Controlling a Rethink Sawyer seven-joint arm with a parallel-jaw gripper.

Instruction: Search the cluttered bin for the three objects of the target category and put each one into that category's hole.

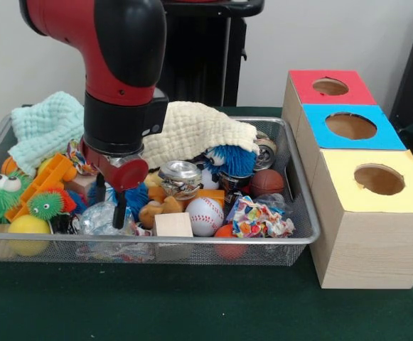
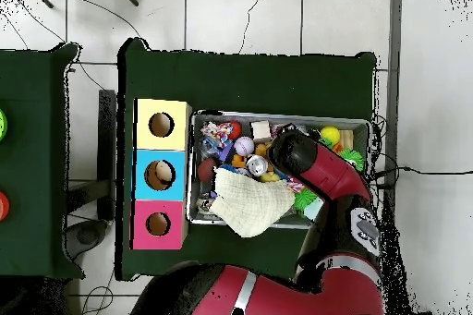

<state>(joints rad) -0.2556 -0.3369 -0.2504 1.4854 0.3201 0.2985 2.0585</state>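
Mesh bin (image 1: pixel 302 238): crammed rim to rim, toward the surface's middle.
Gripper (image 1: pixel 110 201): fingers parted, straddling a clear bottle (image 1: pixel 98 218) near the bin's front rim.

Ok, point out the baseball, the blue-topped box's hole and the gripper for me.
baseball (image 1: pixel 205 215): front view, middle of its white face.
blue-topped box's hole (image 1: pixel 350 126): front view, centre of the round opening.
gripper (image 1: pixel 111 207): front view, midway between its dark fingertips.
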